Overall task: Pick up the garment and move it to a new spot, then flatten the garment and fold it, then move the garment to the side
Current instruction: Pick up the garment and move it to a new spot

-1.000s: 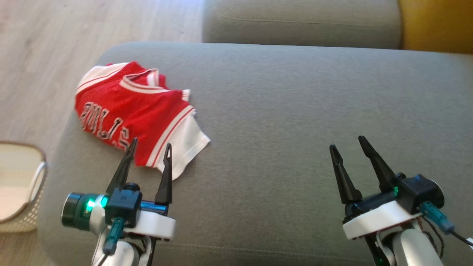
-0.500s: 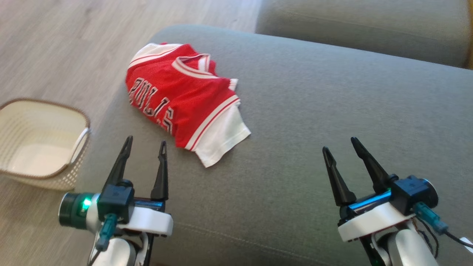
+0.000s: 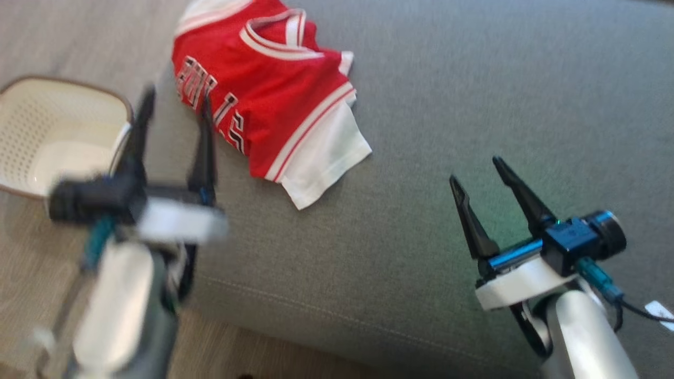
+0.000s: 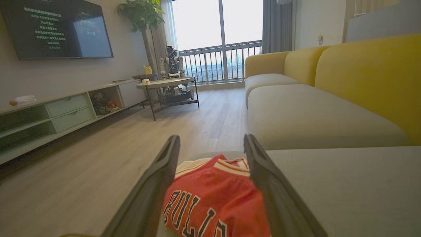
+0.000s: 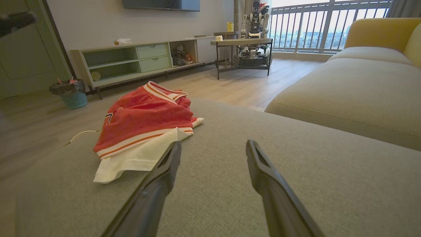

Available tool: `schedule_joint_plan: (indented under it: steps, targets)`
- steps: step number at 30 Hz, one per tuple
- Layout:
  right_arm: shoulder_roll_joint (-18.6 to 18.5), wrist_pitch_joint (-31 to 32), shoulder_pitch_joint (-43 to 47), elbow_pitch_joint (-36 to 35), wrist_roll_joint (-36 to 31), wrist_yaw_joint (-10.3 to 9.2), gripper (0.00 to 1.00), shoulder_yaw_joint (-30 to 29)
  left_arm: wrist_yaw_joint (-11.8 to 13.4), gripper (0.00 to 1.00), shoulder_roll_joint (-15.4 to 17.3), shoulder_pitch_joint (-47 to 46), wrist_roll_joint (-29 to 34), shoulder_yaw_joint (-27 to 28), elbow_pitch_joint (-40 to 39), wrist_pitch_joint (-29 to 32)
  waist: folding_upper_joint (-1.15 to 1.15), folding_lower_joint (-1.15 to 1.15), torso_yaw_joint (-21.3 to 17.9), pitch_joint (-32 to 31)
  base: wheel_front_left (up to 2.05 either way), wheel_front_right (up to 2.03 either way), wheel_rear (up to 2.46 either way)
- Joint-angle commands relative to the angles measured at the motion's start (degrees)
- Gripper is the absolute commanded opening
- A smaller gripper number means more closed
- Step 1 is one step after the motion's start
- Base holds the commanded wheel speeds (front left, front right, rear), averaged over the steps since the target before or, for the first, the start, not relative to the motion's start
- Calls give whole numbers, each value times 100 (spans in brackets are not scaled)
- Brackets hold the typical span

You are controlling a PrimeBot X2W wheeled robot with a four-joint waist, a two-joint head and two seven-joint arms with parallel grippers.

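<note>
Left gripper (image 3: 177,95), right gripper (image 3: 474,169): two long tapered black fingers (image 3: 471,226) each. White mount plates (image 3: 518,287); pale grey forearms (image 3: 584,337). Blue-black wrist camera (image 3: 579,239); teal connector (image 3: 595,276); black cable (image 3: 640,313).

Garment (image 3: 268,100) lies on the seat cushion (image 3: 474,105), near its far-left corner. Basket (image 3: 31,121) stands on the floor (image 3: 21,252), just left of the cushion. Left gripper (image 3: 178,93) is at the cushion's left edge, between basket and garment. Right gripper (image 3: 474,169) is over the cushion, well right of the garment. A second sofa seat (image 5: 345,89) lies behind the cushion, and a side table (image 5: 241,42) stands farther back on the floor.
</note>
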Motion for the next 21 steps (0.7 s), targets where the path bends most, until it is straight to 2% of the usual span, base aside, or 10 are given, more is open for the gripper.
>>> schedule_joint_plan:
  steps: [1,5,9,10,14,21]
  targets:
    - [-32,-54,-211,-215,-93,41,100,119,-149,100,136,-515,-71,293,110,-43,0,-1,-71,460,0,0,0]
    - [-32,-54,-387,-252,-296,41,100,144,-582,100,266,-1586,-303,406,1060,29,0,-1,-132,824,0,0,0]
    - [-32,-54,-565,-282,-440,41,100,145,-936,100,371,-2743,-628,413,2009,697,0,-1,-175,1158,0,0,0]
    - [-32,-54,-565,-282,-440,41,100,145,-936,100,371,-2743,-628,413,2009,697,0,-1,-175,1158,0,0,0]
    - [-32,-54,-636,-287,-540,41,100,132,-1099,100,473,-3672,-836,267,2936,1467,0,-1,-193,1376,0,0,0]
    - [-32,-54,-766,-266,-589,41,100,148,-1183,100,553,-4662,-1029,-40,4385,2479,0,-1,-301,1596,0,0,0]
